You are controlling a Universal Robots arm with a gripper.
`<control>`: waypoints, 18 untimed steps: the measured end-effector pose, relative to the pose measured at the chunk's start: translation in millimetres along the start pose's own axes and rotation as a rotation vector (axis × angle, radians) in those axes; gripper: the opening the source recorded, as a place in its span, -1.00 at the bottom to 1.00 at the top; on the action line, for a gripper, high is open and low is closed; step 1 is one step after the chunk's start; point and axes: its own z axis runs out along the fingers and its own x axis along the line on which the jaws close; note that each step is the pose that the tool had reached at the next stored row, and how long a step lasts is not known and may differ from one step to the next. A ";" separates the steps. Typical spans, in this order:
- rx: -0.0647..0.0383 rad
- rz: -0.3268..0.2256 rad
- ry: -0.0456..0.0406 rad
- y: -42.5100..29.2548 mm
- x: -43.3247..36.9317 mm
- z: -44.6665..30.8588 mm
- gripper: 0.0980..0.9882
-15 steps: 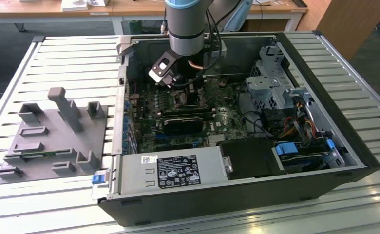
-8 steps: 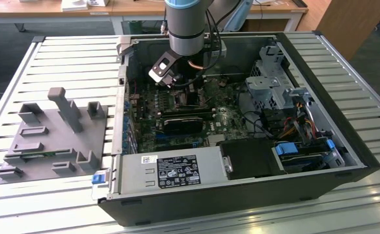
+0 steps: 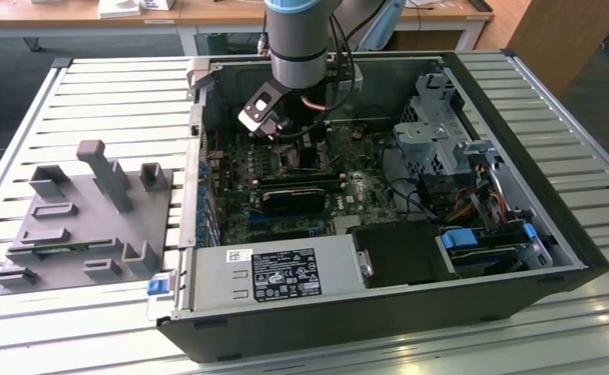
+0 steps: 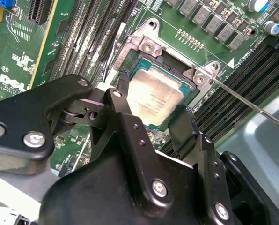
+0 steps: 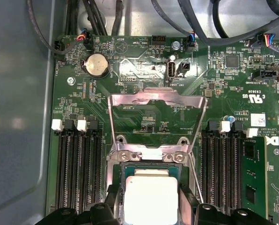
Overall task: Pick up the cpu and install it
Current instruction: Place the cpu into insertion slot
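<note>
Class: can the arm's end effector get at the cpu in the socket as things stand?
Probably yes: the end effector is right over the cpu, the socket's load plate is swung open, and nothing lies between them.

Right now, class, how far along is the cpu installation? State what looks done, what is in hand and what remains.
Done: the cpu appears to lie in the motherboard socket inside the computer case.
In hand: the pincer sits directly over the cpu; it is open and grips nothing.
Left: the metal load plate stands raised, not yet closed over the chip.
</note>
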 end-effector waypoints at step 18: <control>0.010 0.002 -0.0001 3.4 0.5 -15.0 -0.30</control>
